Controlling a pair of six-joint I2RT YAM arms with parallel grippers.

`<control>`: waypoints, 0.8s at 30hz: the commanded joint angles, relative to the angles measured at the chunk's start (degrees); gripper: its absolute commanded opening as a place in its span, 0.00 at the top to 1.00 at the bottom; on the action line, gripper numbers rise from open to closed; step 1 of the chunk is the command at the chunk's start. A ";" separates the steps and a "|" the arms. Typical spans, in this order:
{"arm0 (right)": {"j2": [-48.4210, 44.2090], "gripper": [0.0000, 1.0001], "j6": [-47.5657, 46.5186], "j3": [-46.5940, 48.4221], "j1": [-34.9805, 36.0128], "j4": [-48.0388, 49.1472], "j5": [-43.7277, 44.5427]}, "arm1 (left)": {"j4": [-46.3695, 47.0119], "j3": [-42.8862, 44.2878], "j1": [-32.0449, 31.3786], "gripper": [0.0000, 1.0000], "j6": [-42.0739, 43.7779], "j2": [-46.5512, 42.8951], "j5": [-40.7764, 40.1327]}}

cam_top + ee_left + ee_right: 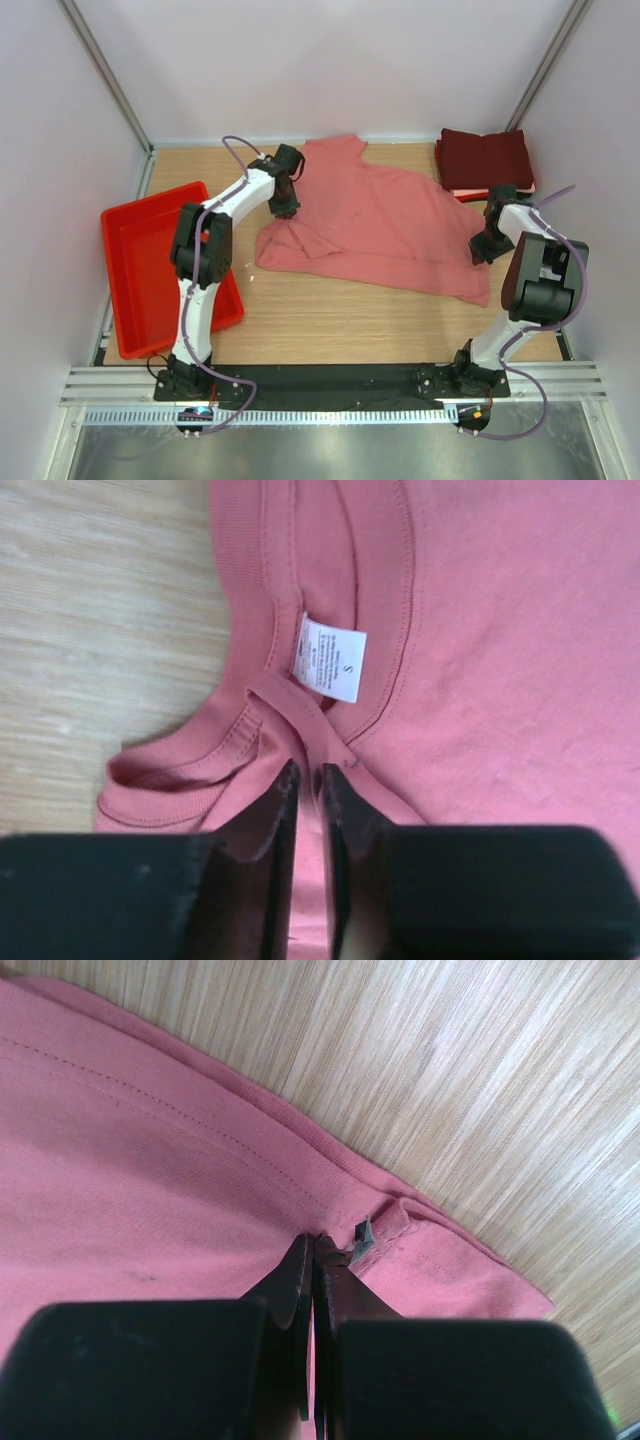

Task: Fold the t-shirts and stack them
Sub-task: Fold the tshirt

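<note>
Closest to me, my right gripper is closed tight on the hem of a salmon-pink cloth t-shirt. My left gripper stands a narrow slit apart at a cloth ridge beside the collar and its white label. This shirt lies spread in the frame's centre on the wooden table. Farther, dark maroon folded t-shirts sit at upper right.

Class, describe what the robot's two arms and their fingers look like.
The left arm and right arm share one design: white tubular links joined by chunky black joint housings, rising from black bases. A thin lavender cable loops loosely along each. The fingers are matte black, flat blades tapering to narrow tips, set on a broad black block.
</note>
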 commanded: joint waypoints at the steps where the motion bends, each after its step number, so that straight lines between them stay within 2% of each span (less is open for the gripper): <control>1: -2.46 0.99 -0.87 -0.08 -0.02 0.78 0.26 | 0.41 3.26 -0.05 0.86 0.20 0.59 -0.26; 2: -2.46 0.99 -1.05 -0.08 -0.02 0.78 0.26 | 0.33 3.52 -0.05 0.97 0.20 0.59 -0.26; 3: -2.46 0.99 -1.14 0.01 -0.02 0.78 0.35 | 0.15 3.61 0.04 1.00 0.20 0.50 -0.26; 11: -3.08 0.99 -1.40 0.27 -0.02 0.16 -0.08 | -0.55 2.82 -0.05 1.00 -0.15 -3.45 -1.67; 12: -2.81 0.97 -1.40 0.62 0.06 -0.19 -0.44 | -0.55 2.82 -0.05 1.00 -0.24 -3.72 -1.58; 13: -2.64 0.86 -1.40 0.80 -0.02 -1.15 -0.70 | -0.55 2.82 -0.05 1.00 -0.24 -3.89 -1.41; 14: -2.29 0.79 -1.57 1.06 -0.02 -1.50 -0.88 | -0.55 2.82 -0.05 1.00 -0.24 -4.24 -1.23; 17: -1.93 0.65 -1.93 1.77 -0.11 -3.79 -1.14 | -0.38 1.86 -0.14 1.00 -0.24 -4.95 -0.44; 24: -2.11 0.64 -1.31 2.99 -0.20 -7.21 -1.14 | 1.64 -1.13 -1.81 1.00 -0.15 -7.41 0.79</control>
